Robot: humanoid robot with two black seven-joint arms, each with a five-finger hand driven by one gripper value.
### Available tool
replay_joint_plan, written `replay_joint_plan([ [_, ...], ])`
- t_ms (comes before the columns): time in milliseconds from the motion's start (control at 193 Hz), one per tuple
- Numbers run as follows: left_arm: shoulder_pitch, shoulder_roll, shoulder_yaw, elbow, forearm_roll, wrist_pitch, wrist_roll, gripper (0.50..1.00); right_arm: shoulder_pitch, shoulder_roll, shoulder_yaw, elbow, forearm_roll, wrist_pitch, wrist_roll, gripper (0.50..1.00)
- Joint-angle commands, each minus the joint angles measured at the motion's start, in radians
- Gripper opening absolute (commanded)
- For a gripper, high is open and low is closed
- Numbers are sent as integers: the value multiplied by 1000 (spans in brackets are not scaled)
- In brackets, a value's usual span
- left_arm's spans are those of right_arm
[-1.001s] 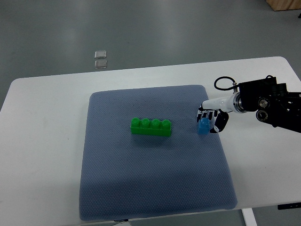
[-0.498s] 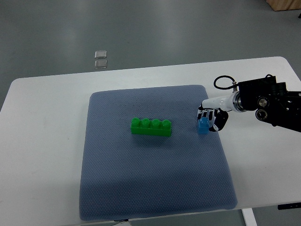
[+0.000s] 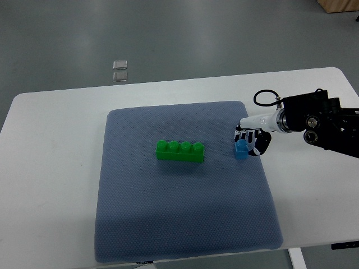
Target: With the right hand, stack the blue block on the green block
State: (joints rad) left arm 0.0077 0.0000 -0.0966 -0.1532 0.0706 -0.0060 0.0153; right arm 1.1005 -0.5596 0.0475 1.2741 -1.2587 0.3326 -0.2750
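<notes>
The right robot hand (image 3: pixel 249 141) enters from the right, fingers curled around the blue block (image 3: pixel 242 149), which sits at the right edge of the mat (image 3: pixel 185 224). The green block (image 3: pixel 180 151) lies on the mat, left of the blue block and well apart. The mat rests on the white tabletop (image 3: pixel 50 185).

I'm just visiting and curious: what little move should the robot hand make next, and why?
Probably lift the blue block a little off the mat. The right hand has its fingers around it at the mat's right edge, while the green block lies apart to its left, so the blue one likely needs to clear the mat before being carried over.
</notes>
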Motion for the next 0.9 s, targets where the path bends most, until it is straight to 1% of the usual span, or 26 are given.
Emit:
replay_joint_plan([
  [0, 0, 0, 0, 0, 0, 0, 0, 1000, -4, 3, 0, -1, -4, 0, 2, 666],
  [265, 0, 0, 0, 0, 0, 0, 0, 1000, -4, 7, 0, -1, -8, 0, 3, 650],
  [353, 0, 0, 0, 0, 0, 0, 0, 1000, -5, 7, 0, -2, -8, 0, 5, 627],
  [566, 0, 0, 0, 0, 0, 0, 0, 1000, -4, 9, 0, -4, -15, 0, 7, 621],
  [892, 0, 0, 0, 0, 0, 0, 0, 1000, -4, 15, 2, -2, -13, 17, 7, 676],
])
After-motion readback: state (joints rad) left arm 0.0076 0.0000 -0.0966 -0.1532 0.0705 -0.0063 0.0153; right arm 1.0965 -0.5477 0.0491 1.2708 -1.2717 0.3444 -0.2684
